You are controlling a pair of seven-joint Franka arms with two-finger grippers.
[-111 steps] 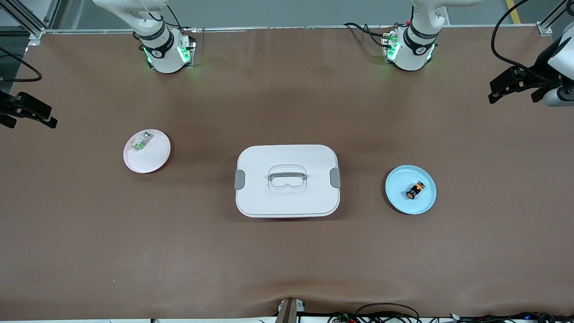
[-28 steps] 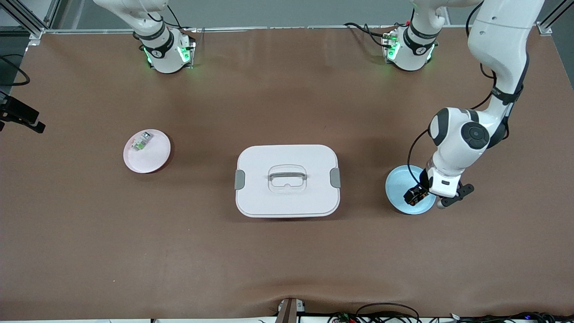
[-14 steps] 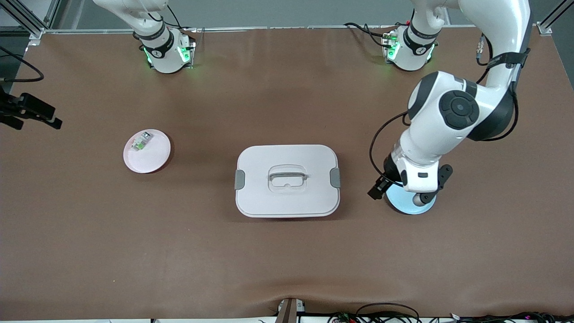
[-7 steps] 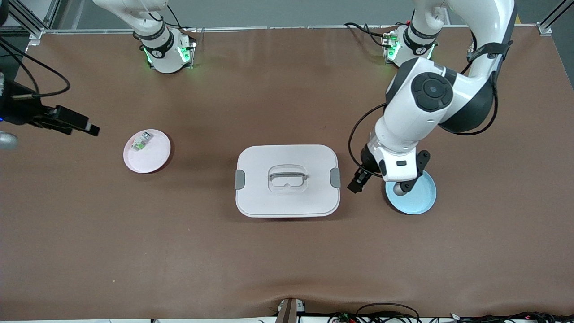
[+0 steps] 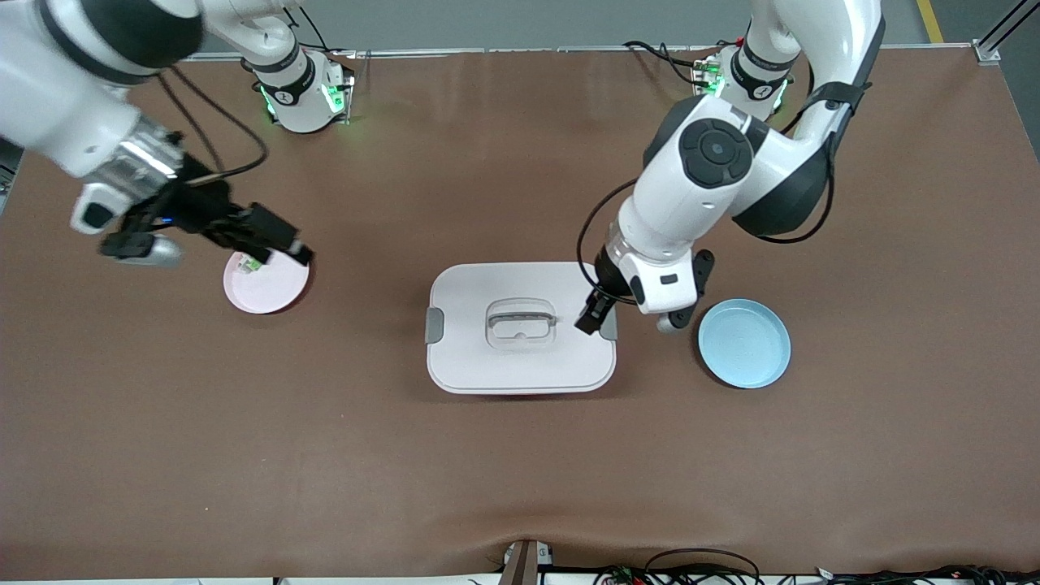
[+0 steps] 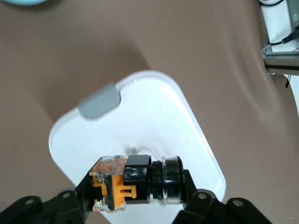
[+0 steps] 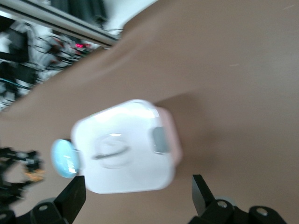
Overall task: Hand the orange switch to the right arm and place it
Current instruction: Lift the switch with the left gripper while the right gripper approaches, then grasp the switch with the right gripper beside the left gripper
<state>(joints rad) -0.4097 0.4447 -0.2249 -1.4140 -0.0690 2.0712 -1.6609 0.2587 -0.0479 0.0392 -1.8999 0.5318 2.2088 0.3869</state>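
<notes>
One orange switch clamped in left gripper

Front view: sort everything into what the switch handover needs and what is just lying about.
Part of the job:
- orange switch, clamped in the left gripper over the white box
- right gripper, open, over the pink plate

Lying about:
- white box
- pink plate
- grey-white piece
- blue plate
</notes>
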